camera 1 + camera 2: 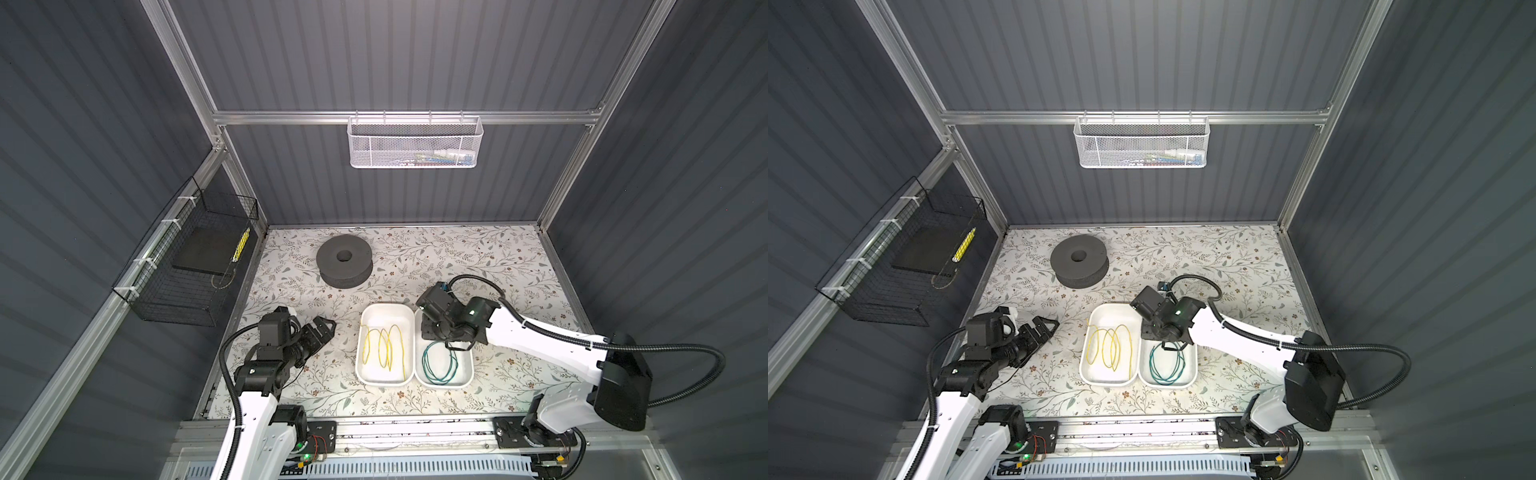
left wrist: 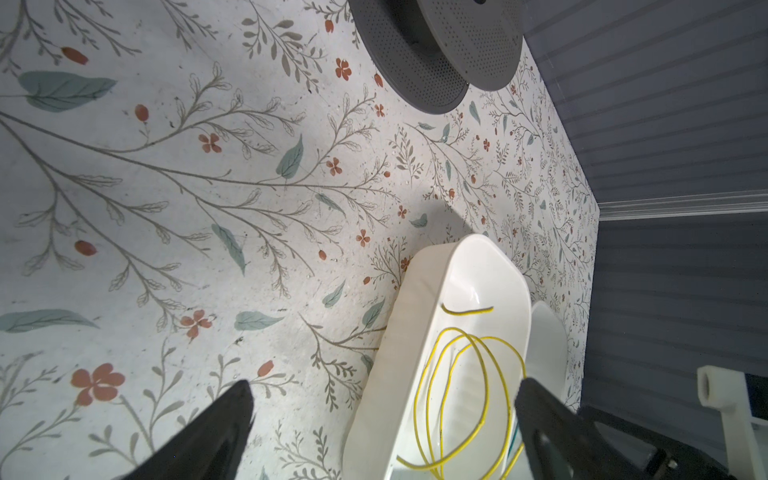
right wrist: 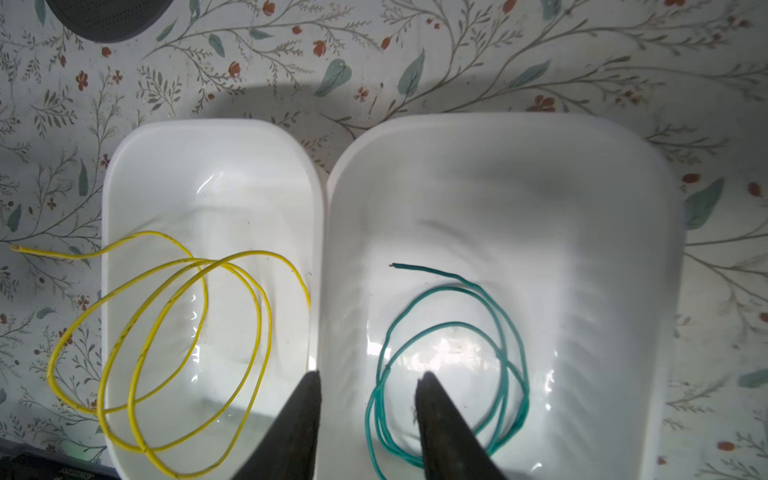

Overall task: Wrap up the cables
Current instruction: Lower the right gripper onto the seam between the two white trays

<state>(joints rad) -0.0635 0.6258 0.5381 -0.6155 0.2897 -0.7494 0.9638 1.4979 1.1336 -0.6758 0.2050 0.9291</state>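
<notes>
Two adjacent white trays (image 1: 387, 306) (image 1: 472, 370), yellow cable (image 3: 257, 252) in one, green cable (image 3: 523, 409) in other, left gripper (image 1: 325, 325) and right gripper (image 3: 370, 376) open

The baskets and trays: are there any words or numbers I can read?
None can be read.
White mesh basket: coloured things inside, too blurred.
Yellow strip in the black wire basket: marks too small.
White tray on the left, white tray on the right: no writing.
</notes>
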